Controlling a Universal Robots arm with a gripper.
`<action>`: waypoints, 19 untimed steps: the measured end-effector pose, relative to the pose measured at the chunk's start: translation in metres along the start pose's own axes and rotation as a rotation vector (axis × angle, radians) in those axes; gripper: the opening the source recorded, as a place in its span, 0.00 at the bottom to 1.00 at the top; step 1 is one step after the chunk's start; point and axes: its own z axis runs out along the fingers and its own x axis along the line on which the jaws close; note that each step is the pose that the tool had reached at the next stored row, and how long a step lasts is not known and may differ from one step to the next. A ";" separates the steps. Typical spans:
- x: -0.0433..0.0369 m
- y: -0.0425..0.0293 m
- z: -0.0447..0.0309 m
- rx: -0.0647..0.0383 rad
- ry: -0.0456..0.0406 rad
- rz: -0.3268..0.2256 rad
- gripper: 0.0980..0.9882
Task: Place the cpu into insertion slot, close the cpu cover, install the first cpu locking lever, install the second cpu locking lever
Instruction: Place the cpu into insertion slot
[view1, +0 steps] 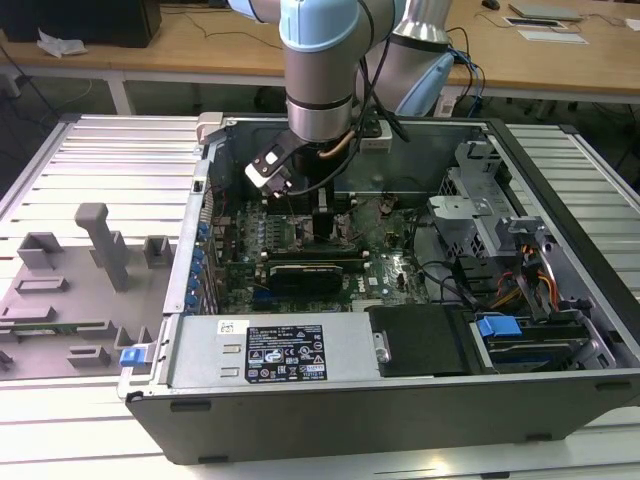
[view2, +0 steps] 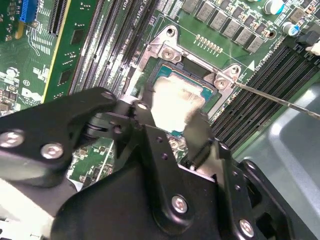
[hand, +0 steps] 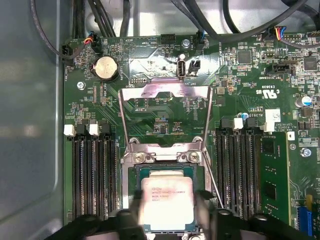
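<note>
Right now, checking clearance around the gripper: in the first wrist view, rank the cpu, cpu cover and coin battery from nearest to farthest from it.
1. cpu: right at the gripper, at the insertion slot.
2. cpu cover: swung open, just beyond the slot.
3. coin battery: farthest, past the cover's far end.

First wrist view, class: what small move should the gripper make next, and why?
Probably close on the cpu: the gripper is open around it right at the insertion slot, squared to it, and the cpu cover stands flipped open.
</note>
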 end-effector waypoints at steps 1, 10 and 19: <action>0.0000 0.0000 0.0000 0.000 0.0000 0.000 0.42; 0.0000 0.0001 -0.0003 0.000 -0.0005 0.000 0.01; 0.0001 0.0004 -0.0055 0.000 -0.0122 -0.001 0.01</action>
